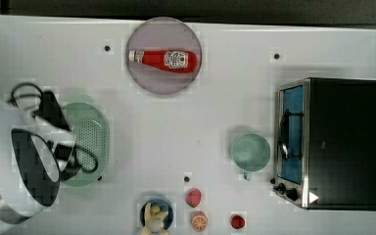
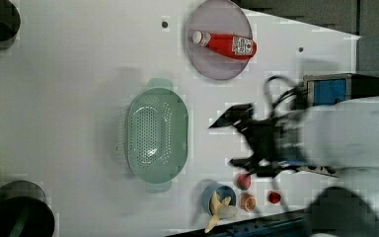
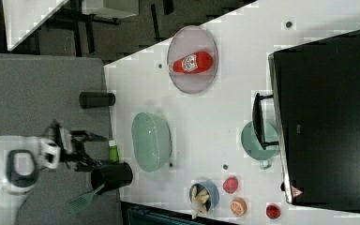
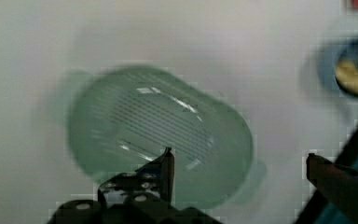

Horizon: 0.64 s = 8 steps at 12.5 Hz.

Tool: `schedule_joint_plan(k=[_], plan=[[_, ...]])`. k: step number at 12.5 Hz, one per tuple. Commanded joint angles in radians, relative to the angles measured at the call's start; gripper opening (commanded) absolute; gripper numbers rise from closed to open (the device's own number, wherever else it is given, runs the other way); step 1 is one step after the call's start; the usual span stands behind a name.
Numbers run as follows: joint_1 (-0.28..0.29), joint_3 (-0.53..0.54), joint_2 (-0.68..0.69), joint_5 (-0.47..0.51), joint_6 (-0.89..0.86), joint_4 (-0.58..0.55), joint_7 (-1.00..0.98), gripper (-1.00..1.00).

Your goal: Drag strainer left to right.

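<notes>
Strainer (image 2: pixel 157 132): thin plastic, judged light, stiff, slippery on tabletop (image 2: pixel 79 98). Hold advised at wide rim. Gripper (image 4: pixel 237 158) above strainer, jaws spread, nothing pinched.

Plate: a round grey plate (image 1: pixel 147 78) is sitting near the top view's upper edge, carrying a red ketchup bottle (image 1: pixel 164 59) lying on its side.
Oven: a black toaster oven (image 1: pixel 345 142) with a blue-tinted glass door is standing at the top view's right.
Mug: a round mint-green mug (image 1: pixel 250 152) is resting just beside the oven's door.
Fruit: a small blue bowl (image 1: pixel 156 213) holding a banana, a red strawberry (image 1: pixel 193 198), an orange half (image 1: pixel 199 221) and a small red fruit (image 1: pixel 238 222) are lining the top view's lower edge.
Cups: a black cup (image 3: pixel 111 176) with a green spatula (image 3: pixel 80 201) is standing in the right view.
</notes>
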Motion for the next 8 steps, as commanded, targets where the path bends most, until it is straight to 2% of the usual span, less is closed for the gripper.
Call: schedule_joint_plan(k=[1,8], plan=[[0.009,0.021,0.049,0.007,0.100,-0.023,0.364,1.00],[0.012,0.011,0.283,-0.047,0.596,-0.212,0.378,1.00]])
